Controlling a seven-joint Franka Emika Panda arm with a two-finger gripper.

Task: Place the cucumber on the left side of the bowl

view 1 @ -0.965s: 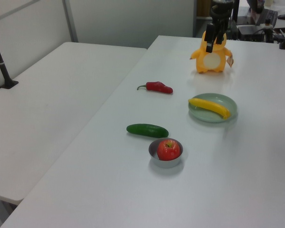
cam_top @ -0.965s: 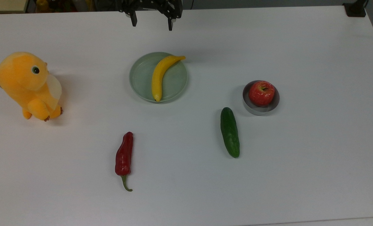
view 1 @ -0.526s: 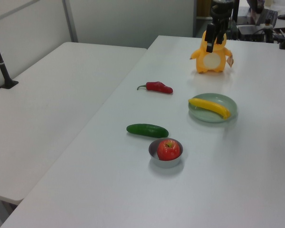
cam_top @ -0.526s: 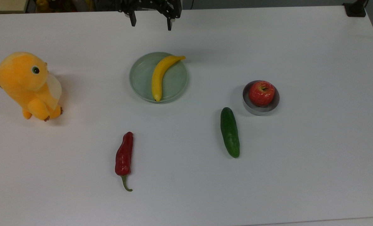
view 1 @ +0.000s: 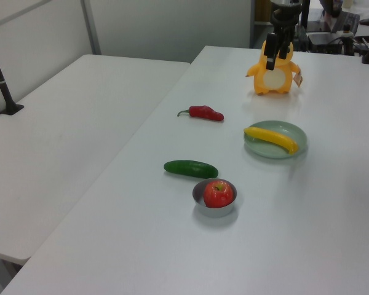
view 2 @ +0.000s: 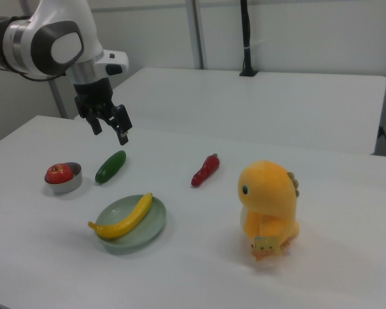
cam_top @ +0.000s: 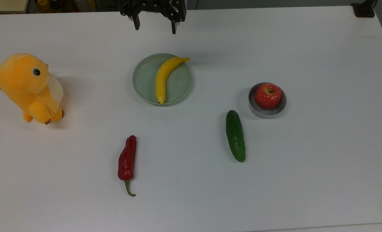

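The dark green cucumber point(cam_top: 235, 135) lies flat on the white table, just off the lower-left of the bowl in the top view. In the left view the cucumber point(view 1: 190, 168) lies just beyond the bowl, and in the right view the cucumber point(view 2: 110, 166) lies to the right of the bowl. The small grey bowl point(cam_top: 264, 113) point(view 1: 214, 211) point(view 2: 65, 187) holds a red apple point(cam_top: 267, 95). My gripper point(cam_top: 155, 28) point(view 1: 273, 56) point(view 2: 110, 132) hangs open and empty high over the table's far edge, well away from the cucumber.
A pale green plate point(cam_top: 144, 82) carries a banana point(cam_top: 163, 79) below the gripper in the top view. A red chili pepper point(cam_top: 127, 159) lies toward the front. An orange plush toy point(cam_top: 28, 87) stands at the top view's left. A second white table point(view 1: 61, 135) adjoins.
The gripper has come down slightly, still open. Nothing on the table has moved.
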